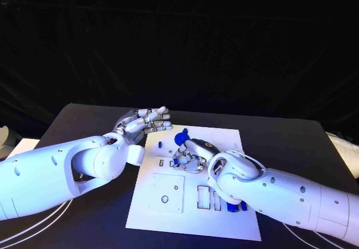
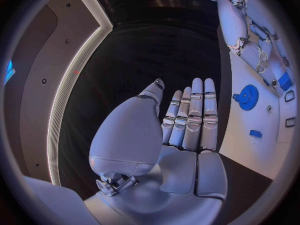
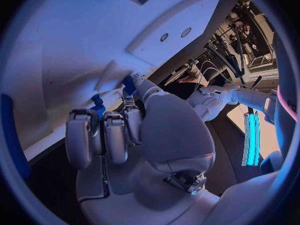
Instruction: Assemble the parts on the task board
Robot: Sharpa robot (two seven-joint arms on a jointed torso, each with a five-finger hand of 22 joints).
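Two white arms reach over the black tabletop [image 1: 291,135], where the white task board [image 1: 224,140] lies in the middle. The left hand [image 1: 143,123] hangs above the tabletop just beside the board's far left corner, palm turned inward; in the left wrist view its fingers [image 2: 195,112] stretch out straight, side by side, with the thumb held a little apart, and they hold nothing. The right hand [image 1: 193,151] is held above the upper middle of the board, its fingers [image 3: 103,135] curled downward toward the white surface. In the right wrist view the fingertips close round a small blue part [image 3: 129,84], and a second blue piece [image 3: 97,104] shows just beside the neighbouring fingertips; whether that second piece is gripped or only touched cannot be told. A round blue gear [image 1: 182,138] sits on the board just beyond the right hand, toward the left hand, and the left wrist view shows it lying flat, toothed, with a hole at its centre. Nearby in that view a small blue block [image 2: 255,133] lies on the board, apart from the gear. Near the board's front edge, blue pieces [image 1: 237,206] lie beside the narrow upright slots [image 1: 203,197], partly covered by the right forearm. A square raised plate [image 1: 164,193] with a small hole takes up the board's front left part.
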